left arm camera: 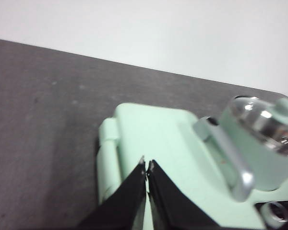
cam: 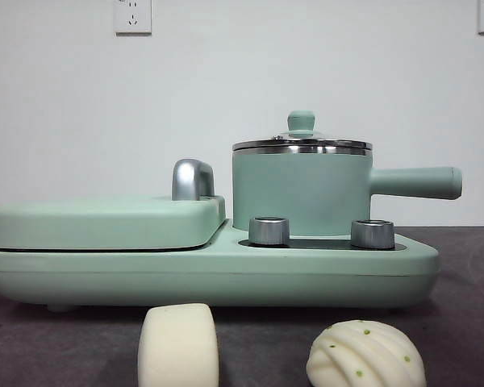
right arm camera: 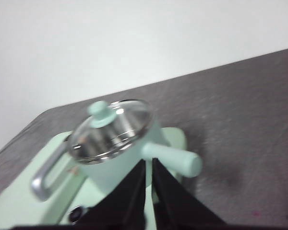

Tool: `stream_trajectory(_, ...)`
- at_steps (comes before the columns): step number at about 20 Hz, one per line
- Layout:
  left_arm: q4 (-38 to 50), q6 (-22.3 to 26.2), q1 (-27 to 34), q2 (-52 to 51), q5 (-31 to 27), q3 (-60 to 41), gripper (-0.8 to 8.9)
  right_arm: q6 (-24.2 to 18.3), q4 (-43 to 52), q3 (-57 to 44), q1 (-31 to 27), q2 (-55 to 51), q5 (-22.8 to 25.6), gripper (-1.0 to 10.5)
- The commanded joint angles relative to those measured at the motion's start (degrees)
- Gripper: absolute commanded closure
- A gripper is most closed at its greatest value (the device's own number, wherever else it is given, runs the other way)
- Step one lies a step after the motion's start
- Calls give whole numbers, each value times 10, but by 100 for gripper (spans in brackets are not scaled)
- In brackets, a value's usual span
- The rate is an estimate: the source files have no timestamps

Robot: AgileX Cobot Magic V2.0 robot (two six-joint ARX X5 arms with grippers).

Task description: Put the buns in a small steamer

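The small steamer [cam: 300, 192] is a mint-green pot with its glass lid on and its side handle pointing right. It stands on the right of a mint-green cooker base [cam: 210, 266]. Two cream-white buns lie on the dark table in front: a smooth cylindrical bun [cam: 178, 347] and a pleated bun with green dots [cam: 365, 355]. My left gripper [left arm camera: 147, 165] is shut and empty, above the flat griddle lid [left arm camera: 163, 148]. My right gripper [right arm camera: 149, 163] is shut and empty, above the steamer [right arm camera: 115, 143] near its handle. Neither gripper shows in the front view.
The flat griddle lid [cam: 105, 222] with a chrome handle [cam: 192, 179] covers the left half of the base. Two steel knobs [cam: 269, 230] sit at the front of the base. A white wall with sockets stands behind the table.
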Motion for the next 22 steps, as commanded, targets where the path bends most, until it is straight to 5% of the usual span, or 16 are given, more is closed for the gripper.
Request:
stream_trajectory(1,-15,7,-12,56,15,65,804,-1,-40,59,2,32,-29,927)
stream_trajectory(16,-146,102,-50,300,271,289,804,-207,-230,287,2,223,-196,927)
stream_trajectory(22,-143,123,-59,321,309,293,804,-220,-228,290,2,235,-203,927)
